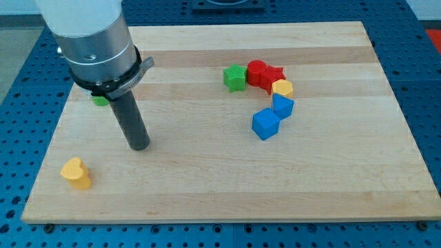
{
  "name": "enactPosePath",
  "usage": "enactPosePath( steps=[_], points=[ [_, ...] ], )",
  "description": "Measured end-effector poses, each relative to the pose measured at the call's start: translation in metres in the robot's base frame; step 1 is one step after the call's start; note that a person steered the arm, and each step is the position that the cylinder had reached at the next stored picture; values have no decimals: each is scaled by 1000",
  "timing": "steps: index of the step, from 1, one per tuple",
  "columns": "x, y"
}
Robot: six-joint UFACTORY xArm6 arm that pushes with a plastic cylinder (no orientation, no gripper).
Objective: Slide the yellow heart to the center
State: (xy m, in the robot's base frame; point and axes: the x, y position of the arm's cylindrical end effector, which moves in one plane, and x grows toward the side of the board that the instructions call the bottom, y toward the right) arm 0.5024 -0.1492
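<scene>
The yellow heart (76,173) lies near the bottom left corner of the wooden board (207,179). My tip (140,145) rests on the board up and to the right of the heart, clearly apart from it. A cluster of blocks sits right of the board's middle: a green star (235,77), a red cylinder (257,71), a red star (273,74), a small yellow block (282,88), a blue block (282,106) and a blue cube (265,124).
A small green block (100,100) peeks out from behind the arm's body at the left. The board lies on a blue perforated table (424,89).
</scene>
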Motion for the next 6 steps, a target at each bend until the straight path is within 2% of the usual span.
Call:
enactPosePath(
  steps=[2, 4, 6],
  points=[
    [-10, -26],
    [-10, -105],
    [7, -123]
  ],
)
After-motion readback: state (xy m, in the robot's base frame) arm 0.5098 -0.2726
